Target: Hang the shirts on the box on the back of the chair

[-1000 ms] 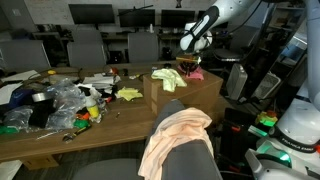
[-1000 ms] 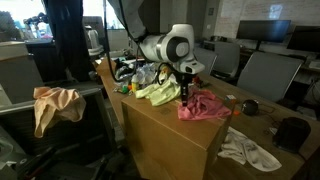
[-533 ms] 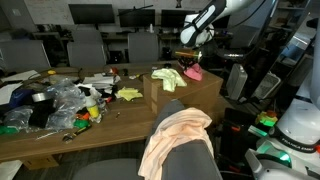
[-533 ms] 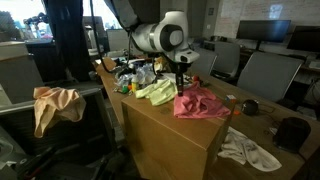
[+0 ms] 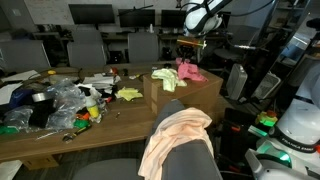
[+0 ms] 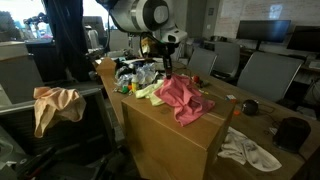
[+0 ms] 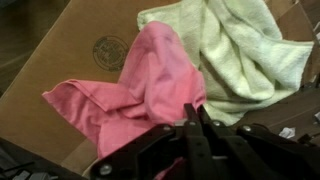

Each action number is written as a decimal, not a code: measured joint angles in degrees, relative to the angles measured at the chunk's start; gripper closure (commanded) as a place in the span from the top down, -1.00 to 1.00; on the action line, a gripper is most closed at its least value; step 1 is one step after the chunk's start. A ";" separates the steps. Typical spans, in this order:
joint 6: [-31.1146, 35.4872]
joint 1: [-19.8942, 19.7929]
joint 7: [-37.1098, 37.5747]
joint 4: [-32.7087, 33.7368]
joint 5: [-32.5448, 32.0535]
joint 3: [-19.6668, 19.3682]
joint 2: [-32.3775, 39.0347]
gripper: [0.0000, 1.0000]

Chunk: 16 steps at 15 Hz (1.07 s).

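The brown cardboard box (image 7: pixel 80 50) is showing one bare stretch of top in the wrist view. Beside it, a crumpled pink cloth and a pale yellow-green cloth are covering the rest. Beyond the box, clear plastic bags (image 5: pixel 60 100) are crowding the table. Between the box and the grey chair back (image 5: pixel 190 155), open air is waiting, though a peach shirt (image 5: pixel 170 130) is draping over that back.

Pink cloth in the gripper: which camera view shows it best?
The wrist view: the pink cloth fills much of the frame's middle, pinched in the gripper's jaws over the brown cardboard box, beside the pale green cloth. In both exterior views it looks small, trailing onto the box.
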 measured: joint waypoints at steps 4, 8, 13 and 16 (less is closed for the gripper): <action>-0.46 0.03 -3.62 -3.21 0.98 2.67 -6.59 -0.98; -4.24 0.05 -9.56 -5.56 3.28 5.15 -14.24 -0.98; -15.23 0.07 -17.64 -6.29 3.81 7.50 -24.68 -0.98; -22.36 0.05 -21.20 -6.17 3.81 8.48 -30.92 -0.98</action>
